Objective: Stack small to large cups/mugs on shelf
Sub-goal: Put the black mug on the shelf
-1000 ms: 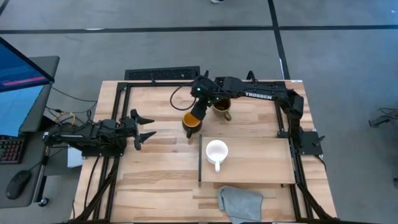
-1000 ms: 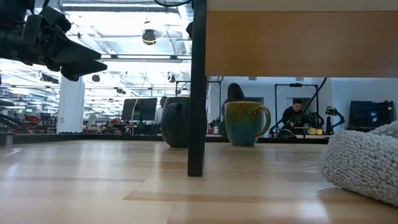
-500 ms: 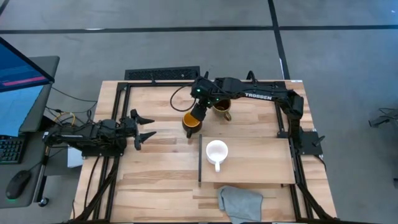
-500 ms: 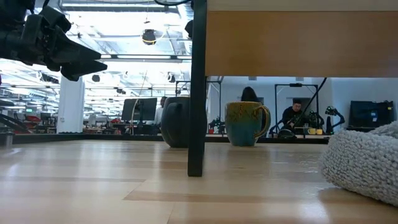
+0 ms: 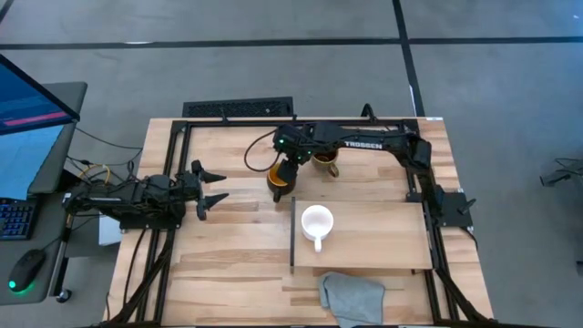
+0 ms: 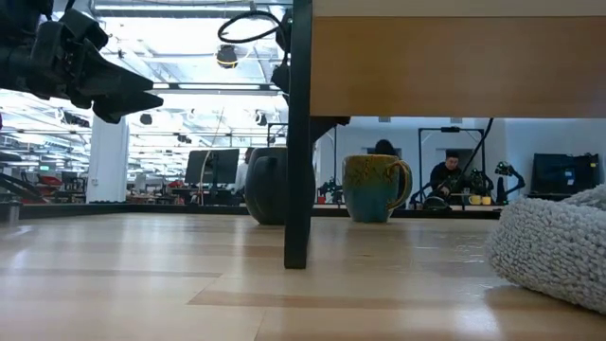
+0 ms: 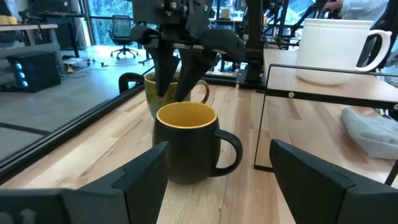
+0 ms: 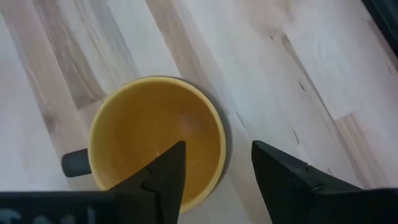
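Note:
The black mug (image 5: pixel 281 179) with the yellow-orange inside stands upright on the table, left of the shelf (image 5: pixel 383 246). The olive-brown mug (image 5: pixel 325 162) stands just behind it. The small white mug (image 5: pixel 316 221) stands on the shelf's left part. My right gripper (image 8: pixel 217 152) is open above the black mug (image 8: pixel 155 140). One finger is over the mug's inside and one is outside its rim, and I see no touch. My left gripper (image 5: pixel 221 185) is open and empty at the table's left, pointing at the black mug (image 7: pixel 185 143).
A grey cloth (image 5: pixel 351 296) lies at the table's near edge, below the shelf. The shelf's dark strip and leg (image 6: pixel 298 142) stand close to the black mug (image 6: pixel 270 185). Bare wood lies between my left gripper and the mugs.
My right gripper has moved a little toward the table's left and down, closer over the black mug. The mugs have stayed where they were.

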Robot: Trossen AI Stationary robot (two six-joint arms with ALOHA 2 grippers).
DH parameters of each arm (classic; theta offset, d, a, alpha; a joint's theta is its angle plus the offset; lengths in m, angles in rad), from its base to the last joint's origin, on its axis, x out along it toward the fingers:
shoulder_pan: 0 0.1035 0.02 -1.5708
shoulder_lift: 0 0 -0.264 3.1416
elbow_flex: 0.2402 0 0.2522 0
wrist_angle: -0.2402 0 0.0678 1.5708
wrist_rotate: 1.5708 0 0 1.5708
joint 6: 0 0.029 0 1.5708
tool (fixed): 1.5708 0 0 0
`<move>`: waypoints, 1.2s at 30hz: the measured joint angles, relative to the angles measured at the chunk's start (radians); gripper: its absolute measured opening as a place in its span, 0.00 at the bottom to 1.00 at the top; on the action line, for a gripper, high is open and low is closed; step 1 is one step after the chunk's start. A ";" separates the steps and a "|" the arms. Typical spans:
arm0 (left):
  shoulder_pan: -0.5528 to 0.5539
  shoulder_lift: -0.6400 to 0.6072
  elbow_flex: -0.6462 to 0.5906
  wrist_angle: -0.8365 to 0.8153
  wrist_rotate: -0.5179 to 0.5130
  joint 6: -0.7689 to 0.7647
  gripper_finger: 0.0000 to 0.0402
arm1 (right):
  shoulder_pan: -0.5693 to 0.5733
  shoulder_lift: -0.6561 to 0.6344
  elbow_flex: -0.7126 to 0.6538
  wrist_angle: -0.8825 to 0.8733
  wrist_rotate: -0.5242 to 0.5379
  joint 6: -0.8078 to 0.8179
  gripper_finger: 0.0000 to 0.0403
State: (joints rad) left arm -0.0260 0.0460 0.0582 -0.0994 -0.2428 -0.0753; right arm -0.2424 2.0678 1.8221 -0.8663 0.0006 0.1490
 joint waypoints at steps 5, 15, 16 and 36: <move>0.000 0.000 0.000 0.000 0.000 0.000 0.66 | 0.000 0.000 0.000 0.001 0.000 0.000 0.51; 0.000 0.000 0.000 0.000 0.000 0.000 0.66 | 0.004 0.038 0.003 0.004 -0.003 0.000 0.52; 0.000 0.000 0.000 0.000 0.000 0.000 0.66 | 0.005 0.044 0.001 0.000 -0.003 0.000 0.52; 0.000 0.000 0.000 0.000 -0.002 0.001 0.66 | 0.011 0.080 -0.001 0.000 -0.001 -0.016 0.38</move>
State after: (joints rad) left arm -0.0257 0.0460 0.0582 -0.0994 -0.2447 -0.0742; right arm -0.2317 2.1483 1.8214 -0.8665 -0.0006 0.1325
